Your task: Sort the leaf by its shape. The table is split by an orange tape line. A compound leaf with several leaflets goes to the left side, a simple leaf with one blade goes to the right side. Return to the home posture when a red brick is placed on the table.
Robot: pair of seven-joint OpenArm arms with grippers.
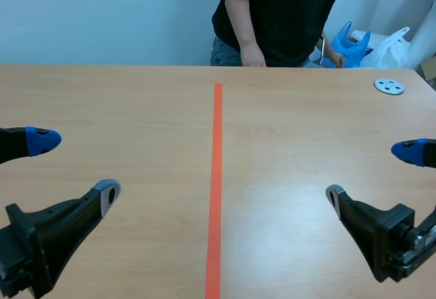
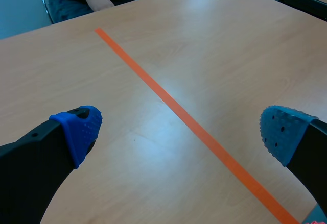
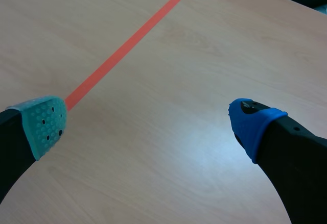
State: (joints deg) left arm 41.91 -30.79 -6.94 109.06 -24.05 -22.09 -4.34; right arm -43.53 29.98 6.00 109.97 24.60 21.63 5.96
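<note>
No leaf is seen on the light wooden desk [image 1: 136,108] in any view, so the sorting step cannot be started; it is judged that a leaf is being waited for. No red brick is seen either, so a return to the home posture is not called for.

The left claw [image 1: 76,168] is spread wide and nothing is held in it. The right claw [image 1: 372,174] is spread in the same way, also with nothing held. The orange tape line [image 1: 216,176] lies between the two claws and runs far ahead of them. A person's hand [image 1: 253,57] rests at the far desk edge, well ahead of both claws. A small grey round metal disc with holes [image 1: 389,86] lies far ahead of the right claw.

When a leaf is put down, its shape must first be judged, and then the nearer claw should probably be lowered over it.
</note>
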